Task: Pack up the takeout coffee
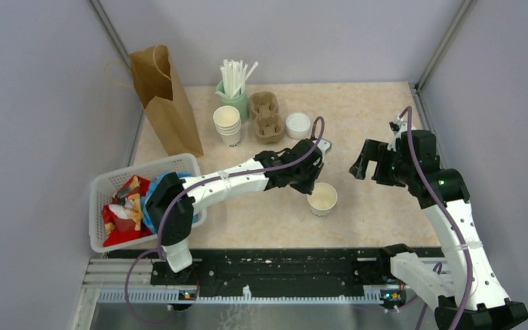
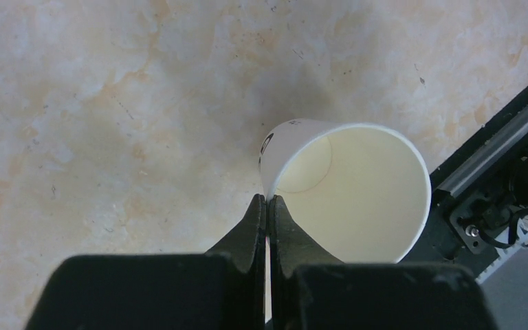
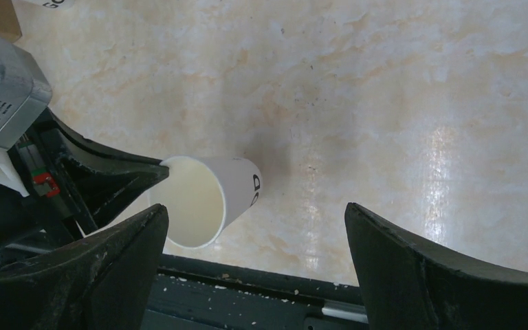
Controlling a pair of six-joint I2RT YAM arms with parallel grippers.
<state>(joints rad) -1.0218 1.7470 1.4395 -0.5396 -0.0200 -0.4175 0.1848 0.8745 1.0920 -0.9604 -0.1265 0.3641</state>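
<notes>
Matt paper cup (image 2: 354,196), glossy marbled table (image 3: 385,103).

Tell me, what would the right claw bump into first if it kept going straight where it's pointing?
Most likely the table just beside the lidless paper cup pinched by the left gripper. The right gripper is open, and the cup sits near its line, so depth leaves doubt.

walls (image 1: 34,103): plain grey panels | tabletop (image 1: 371,124): beige marbled, faint glare | near edge: black rail (image 1: 282,265)
</notes>
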